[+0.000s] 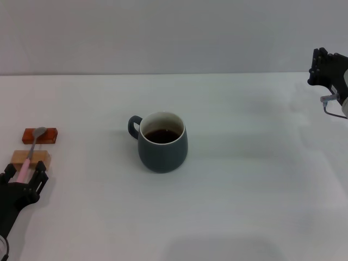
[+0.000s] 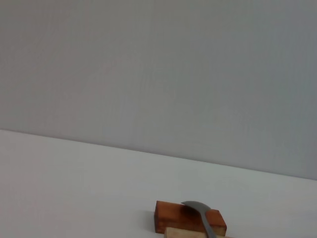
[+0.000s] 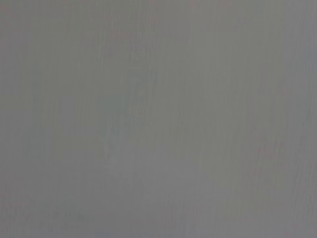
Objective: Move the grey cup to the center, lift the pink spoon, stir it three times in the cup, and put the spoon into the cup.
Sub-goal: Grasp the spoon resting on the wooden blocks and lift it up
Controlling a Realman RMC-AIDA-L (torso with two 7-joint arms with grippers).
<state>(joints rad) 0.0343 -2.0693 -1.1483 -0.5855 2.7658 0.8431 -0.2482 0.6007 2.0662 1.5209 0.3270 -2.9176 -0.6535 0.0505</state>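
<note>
The grey cup [image 1: 162, 142] stands upright near the middle of the white table [image 1: 244, 179], handle toward the left, with dark liquid inside. The pink spoon [image 1: 30, 152] lies at the far left across two small blocks, its grey bowl on the red-brown block [image 1: 39, 135] and its pink handle over the tan block [image 1: 31, 158]. My left gripper [image 1: 24, 175] is open at the handle's near end, one finger on each side of it. In the left wrist view the spoon [image 2: 200, 212] bowl rests on the red-brown block [image 2: 190, 219]. My right gripper [image 1: 326, 68] hangs raised at the far right, away from everything.
The tan block [image 2: 193, 233] shows just at the edge of the left wrist view. A plain grey wall [image 1: 163, 32] stands behind the table's back edge. The right wrist view shows only a plain grey surface.
</note>
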